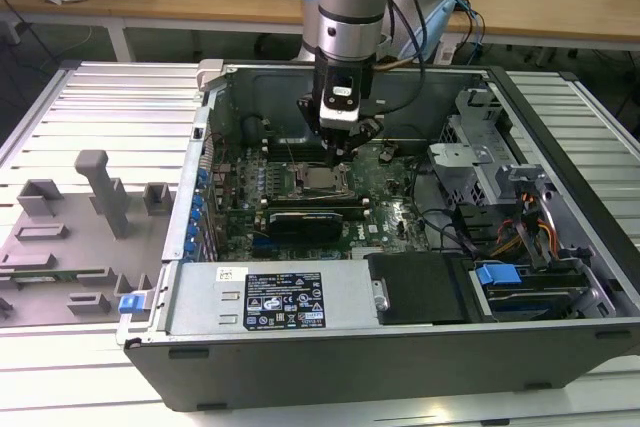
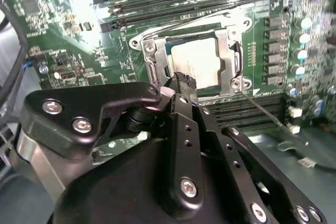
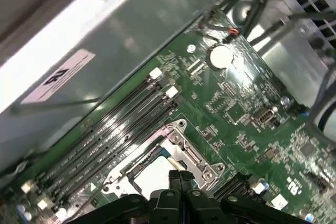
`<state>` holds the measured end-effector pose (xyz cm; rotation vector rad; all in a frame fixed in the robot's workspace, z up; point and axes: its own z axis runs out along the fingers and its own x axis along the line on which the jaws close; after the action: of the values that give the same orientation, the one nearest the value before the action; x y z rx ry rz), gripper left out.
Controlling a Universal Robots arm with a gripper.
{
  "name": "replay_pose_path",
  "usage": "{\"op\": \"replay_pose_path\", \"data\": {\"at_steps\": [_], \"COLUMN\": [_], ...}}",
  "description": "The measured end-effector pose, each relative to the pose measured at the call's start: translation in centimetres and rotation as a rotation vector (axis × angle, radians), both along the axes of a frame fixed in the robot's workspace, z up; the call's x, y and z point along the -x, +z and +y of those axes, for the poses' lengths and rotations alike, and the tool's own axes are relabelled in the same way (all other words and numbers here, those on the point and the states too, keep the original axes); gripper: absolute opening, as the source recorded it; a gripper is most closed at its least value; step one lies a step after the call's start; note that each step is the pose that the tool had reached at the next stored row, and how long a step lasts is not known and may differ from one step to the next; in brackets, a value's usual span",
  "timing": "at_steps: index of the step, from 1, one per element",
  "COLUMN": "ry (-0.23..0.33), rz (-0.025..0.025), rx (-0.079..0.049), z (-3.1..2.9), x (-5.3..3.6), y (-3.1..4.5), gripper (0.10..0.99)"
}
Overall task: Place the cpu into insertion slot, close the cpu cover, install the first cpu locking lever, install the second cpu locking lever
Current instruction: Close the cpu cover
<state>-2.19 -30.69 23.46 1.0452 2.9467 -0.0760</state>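
The cpu (image 2: pixel 197 61) lies flat in the insertion slot (image 2: pixel 167 71) on the green motherboard (image 1: pixel 400 212), its pale top showing. The silvery cpu cover (image 2: pixel 227 51) lies down around it as a frame. One thin locking lever (image 2: pixel 268 113) juts out loose from the socket's corner. Another thin lever (image 2: pixel 178 26) runs along the opposite side. My gripper (image 2: pixel 184 81) hovers just above the socket's edge, shut with nothing in it. In the exterior view the gripper (image 1: pixel 338 155) hangs over the cpu (image 1: pixel 322 183). In the first wrist view the gripper (image 3: pixel 179 176) sits at the cpu (image 3: pixel 152 179).
The open computer case (image 1: pixel 300 367) walls in the board on all sides. Long black memory slots (image 3: pixel 115 124) run beside the socket. A drive cage (image 1: pixel 480 162) and cables (image 1: pixel 530 232) fill the exterior view's right. A grey fixture plate (image 1: pixel 80 237) lies outside at the left.
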Motion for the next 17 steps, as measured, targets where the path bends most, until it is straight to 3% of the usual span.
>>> {"op": "replay_pose_path", "data": {"at_steps": [8, 11, 17], "ry": [0.192, 0.300, 0.425], "rz": [0.0000, -0.0001, -0.0005], "rx": [0.006, 0.009, 0.009], "z": [0.00, 0.00, 0.00], "x": [0.00, 0.00, 0.00], "y": [0.00, -0.02, -0.07], "gripper": [0.106, 0.106, 0.106]}}
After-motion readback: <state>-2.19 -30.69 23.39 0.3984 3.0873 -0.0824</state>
